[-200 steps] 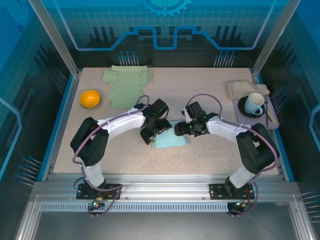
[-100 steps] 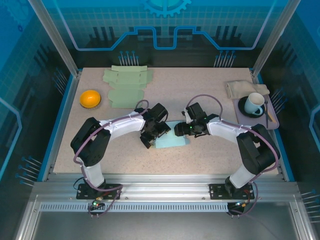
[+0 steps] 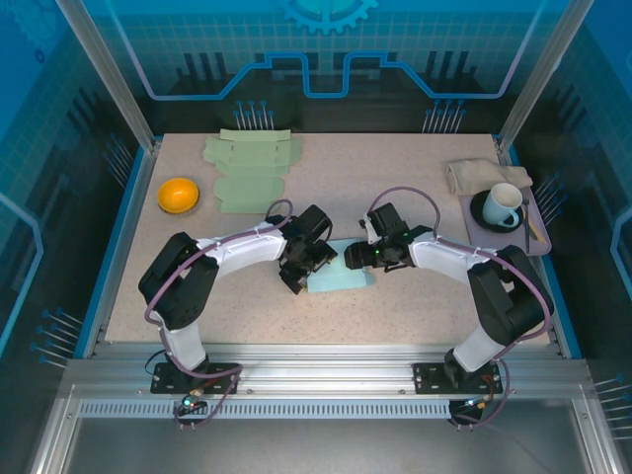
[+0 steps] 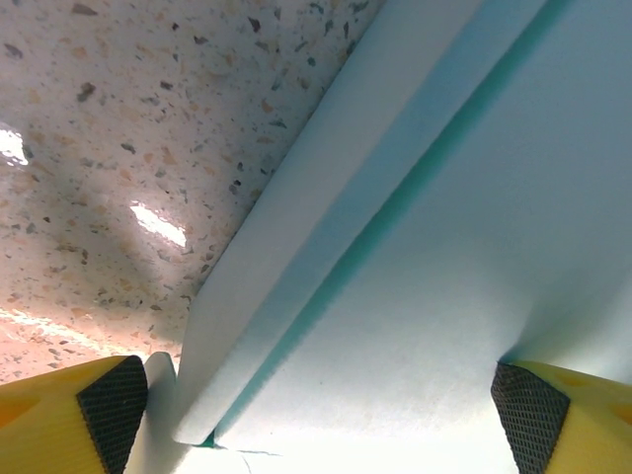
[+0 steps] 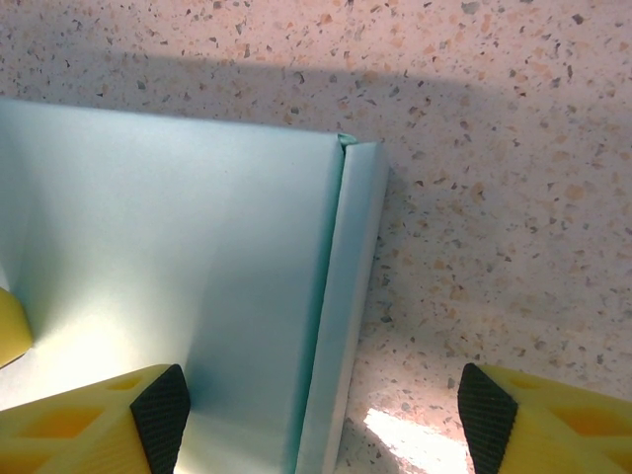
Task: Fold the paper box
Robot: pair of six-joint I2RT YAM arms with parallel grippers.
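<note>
The paper box [image 3: 341, 279] is a pale blue card lying flat on the speckled table at mid-centre. My left gripper [image 3: 296, 272] hangs low over its left end, jaws open. In the left wrist view the box [image 4: 425, 247] has a folded flap [image 4: 296, 247] along its edge, and my left gripper [image 4: 321, 415] straddles that edge with one fingertip [image 4: 114, 405] by the table side. My right gripper [image 3: 360, 259] is over the box's right end, open. In the right wrist view it [image 5: 324, 415] spans the box [image 5: 178, 247] and its narrow side flap [image 5: 351, 296].
Flat green card sheets [image 3: 247, 168] lie at the back left beside an orange bowl [image 3: 179, 194]. A tray [image 3: 538, 237] with a mug [image 3: 504, 205] and a folded cloth [image 3: 474, 173] are at the back right.
My left gripper has shifted slightly down along the box's left end, its jaws a touch narrower. The right arm has barely moved.
</note>
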